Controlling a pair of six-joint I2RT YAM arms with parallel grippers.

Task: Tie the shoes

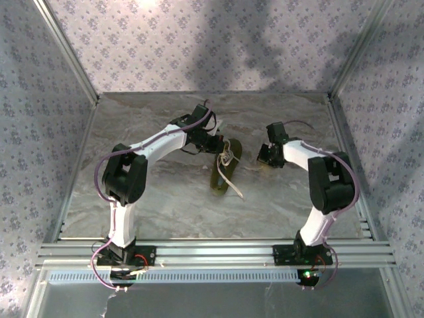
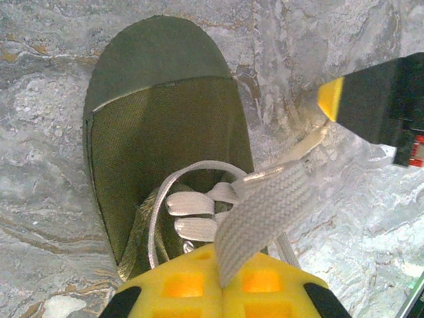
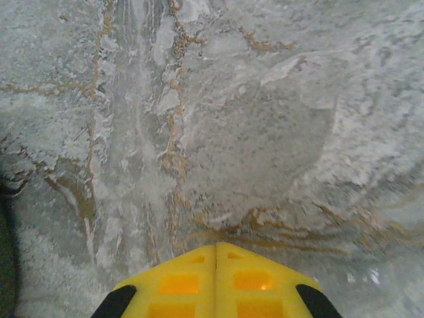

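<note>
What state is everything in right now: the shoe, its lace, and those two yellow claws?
Shoe: upright on the table, untied.
White lace: loose, one strand pinched and drawn off the eyelets.
Left gripper: jaws shut on that strand.
Right gripper: jaws shut, nothing seen between them, over bare table.

Top external view: light is even and moderately bright from above. There is a glare patch on the back wall (image 1: 156, 5) at the top edge, and broad soft shadows cross that wall's right half. Detail is coarse and slightly soft. Left wrist view: the white lace (image 2: 265, 205) and yellow fingertips (image 2: 185, 285) near the lens are soft. The shoe (image 2: 159, 132) weave is legible. The marble table (image 2: 344, 265) glares at lower right. Right wrist view: the marble is bright and washed out, with a dark lower-left corner.
</note>
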